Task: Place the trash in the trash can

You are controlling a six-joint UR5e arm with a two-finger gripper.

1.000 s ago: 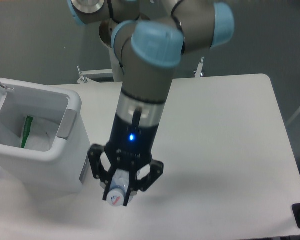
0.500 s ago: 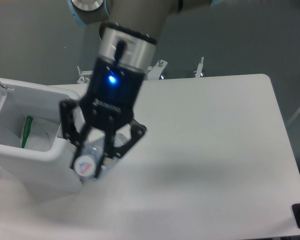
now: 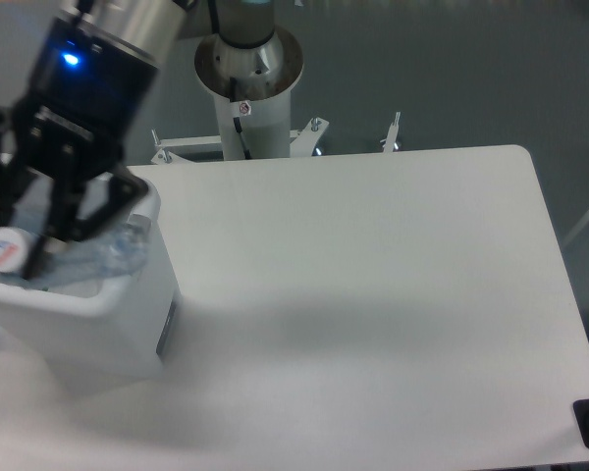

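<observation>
While gripper [image 3: 25, 257] hangs over trash can [image 3: 128, 324] at 9 o'clock, jaws pinching bottle [image 3: 88, 257], I judge release next.

The hand [image 3: 25, 240] covers most of the bin [image 3: 128, 314] opening, so its contents stay hidden. The bottle [image 3: 103, 257] is blurred, and the arm runs off the top edge.

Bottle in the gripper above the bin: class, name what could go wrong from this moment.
1. The crushed bottle lies angled across the trash can opening near its right rim; on release it might catch on the rim and roll onto the table.
2. The gripper hangs high; the falling bottle could knock the bin wall.
</observation>
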